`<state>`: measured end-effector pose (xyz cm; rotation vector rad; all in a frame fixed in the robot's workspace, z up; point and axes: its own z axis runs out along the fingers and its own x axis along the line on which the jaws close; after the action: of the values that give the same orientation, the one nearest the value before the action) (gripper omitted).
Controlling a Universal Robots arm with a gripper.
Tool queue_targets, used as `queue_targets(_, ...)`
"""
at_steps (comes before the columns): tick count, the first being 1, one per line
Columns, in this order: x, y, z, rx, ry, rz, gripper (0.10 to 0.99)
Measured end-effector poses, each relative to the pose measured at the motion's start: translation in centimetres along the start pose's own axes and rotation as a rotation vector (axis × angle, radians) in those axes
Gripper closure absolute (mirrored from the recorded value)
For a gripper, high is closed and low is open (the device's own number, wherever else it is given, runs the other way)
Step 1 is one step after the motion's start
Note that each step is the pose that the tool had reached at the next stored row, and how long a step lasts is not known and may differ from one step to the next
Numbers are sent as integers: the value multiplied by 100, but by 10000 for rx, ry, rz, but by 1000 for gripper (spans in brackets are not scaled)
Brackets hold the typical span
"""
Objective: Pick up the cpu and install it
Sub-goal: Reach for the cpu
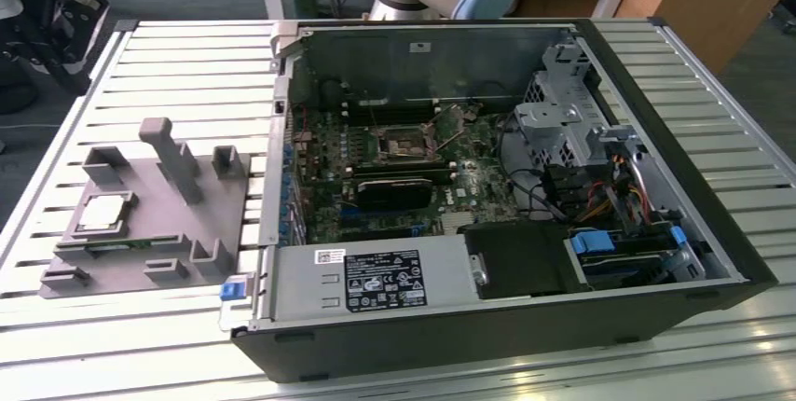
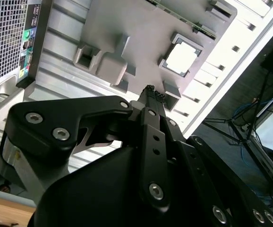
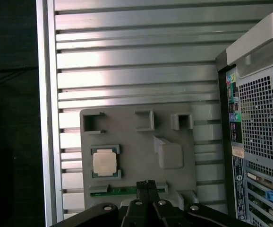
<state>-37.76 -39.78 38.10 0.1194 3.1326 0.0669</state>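
The chip (image 1: 103, 213) lies face up in a shallow pocket of the grey fixture (image 1: 162, 224), open from above. A tall post (image 1: 174, 154) and a shorter block (image 1: 226, 160) stand near it. A strip of bare slatted desk (image 1: 186, 65) lies between the fixture and the open computer case (image 1: 498, 336). Inside, the socket (image 1: 404, 146) is reachable from above, hemmed by the case walls, a metal drive cage (image 1: 560, 117) and loose cables (image 1: 535, 191).

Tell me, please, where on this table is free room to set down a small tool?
Bare slats of the table lie at the exterior view's right of the computer case, and between the fixture and the table's far edge. Crowded: the fixture, with its posts and the cpu, and the inside of the case.
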Motion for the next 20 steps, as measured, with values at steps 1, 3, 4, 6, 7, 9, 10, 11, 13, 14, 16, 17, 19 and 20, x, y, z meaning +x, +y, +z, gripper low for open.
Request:
queue_targets(1,18,-2,0,0,1,0,980)
queue_targets(3,58,-4,1,1,1,0,980)
queue_targets(4,78,-6,2,0,0,0,980)
queue_targets(6,115,-9,3,0,0,0,980)
queue_targets(7,133,-10,4,0,1,0,980)
queue_targets(9,172,-13,5,0,0,0,980)
queue_targets(10,196,-15,5,0,0,0,980)
queue_targets(11,226,-17,5,1,1,1,980)
queue_targets(13,284,-22,9,-1,0,0,980)
queue_targets(14,315,-25,10,-1,0,0,980)
queue_targets(16,382,-33,13,0,0,0,980)
queue_targets(17,417,-40,14,0,1,0,980)
queue_targets(19,471,-52,18,0,0,0,980)
queue_targets(20,493,-55,19,0,1,0,980)
